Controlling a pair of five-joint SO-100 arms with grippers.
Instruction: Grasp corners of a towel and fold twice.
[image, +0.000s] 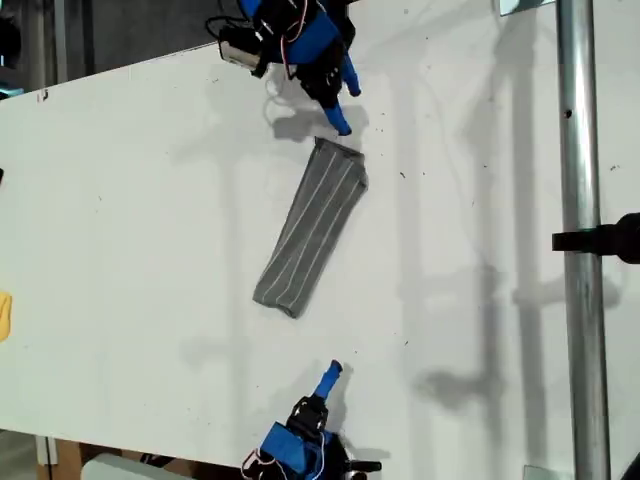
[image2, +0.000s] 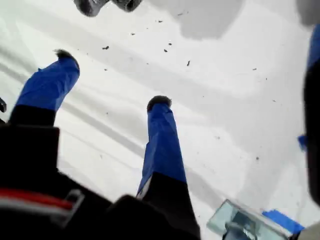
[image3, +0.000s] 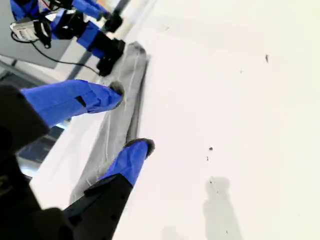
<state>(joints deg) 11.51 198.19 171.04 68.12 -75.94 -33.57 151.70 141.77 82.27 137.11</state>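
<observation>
The towel (image: 312, 228) lies on the white table (image: 140, 250) as a long, narrow grey striped strip, running diagonally. Its far end (image: 340, 152) sits just below my first gripper (image: 347, 108), which hovers open at the top of the exterior view. In the first wrist view this gripper (image2: 112, 79) has only bare table between its blue fingers, and the towel's end shows at the top edge. My second gripper (image: 331, 376) stands at the bottom of the exterior view, a short gap from the towel's near end (image: 280, 302). It is open (image3: 131, 117), and the towel (image3: 132, 70) stretches away beyond its fingers.
A metal pole (image: 578, 200) with a black clamp (image: 600, 240) runs down the exterior view's right. A yellow object (image: 4, 315) shows at that view's left edge. The first arm's body and cables (image3: 60, 25) stand past the towel's far end.
</observation>
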